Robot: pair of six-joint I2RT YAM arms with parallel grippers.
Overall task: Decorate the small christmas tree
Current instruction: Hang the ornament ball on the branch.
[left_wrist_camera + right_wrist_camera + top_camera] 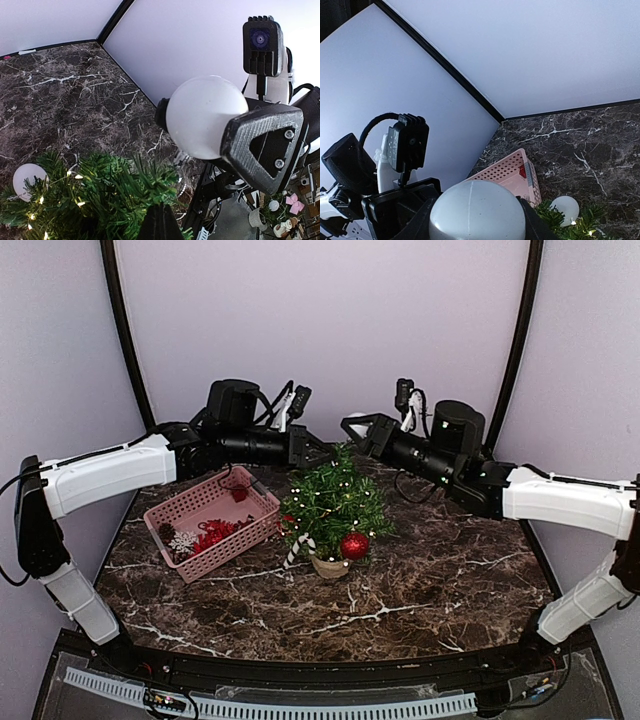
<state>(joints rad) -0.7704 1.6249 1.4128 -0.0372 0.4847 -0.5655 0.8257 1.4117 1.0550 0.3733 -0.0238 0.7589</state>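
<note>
**Small christmas tree** (336, 502): miniature green artificial pine with bushy needle branches. It is standing upright in a tan round pot (328, 565) near the middle of the dark brown, white-veined marble-pattern table top (440, 590), just right of the basket. Small warm-white lights are glowing among its branches.

**Ornaments on the tree:**
- A glittery red ball (354, 545) is hanging low on the right front, just above the pot.
- A red-and-white striped candy cane (297, 550) is hanging at the lower left.
- A small plain white ball (26, 181) is sitting among the needles on the far side.

**Pink perforated plastic basket** (255, 525): is lying at an angle left of the tree. It is holding red glittery pieces (215, 533) and a white snowflake (183, 540); the other contents are too small to tell.

**Right gripper** (357, 427): is reaching in over the treetop from the right front. Its jaws are standing partly apart and gripping a matte white round bauble (205, 115), one black finger on each side. The bauble is hanging in the air above the top branches, not touching them.

**Left gripper** (322, 453): is hovering at the tree's upper left, close to the top branches. Its jaws are closed tight. Whether anything thin is pinched between them cannot be told.
</note>
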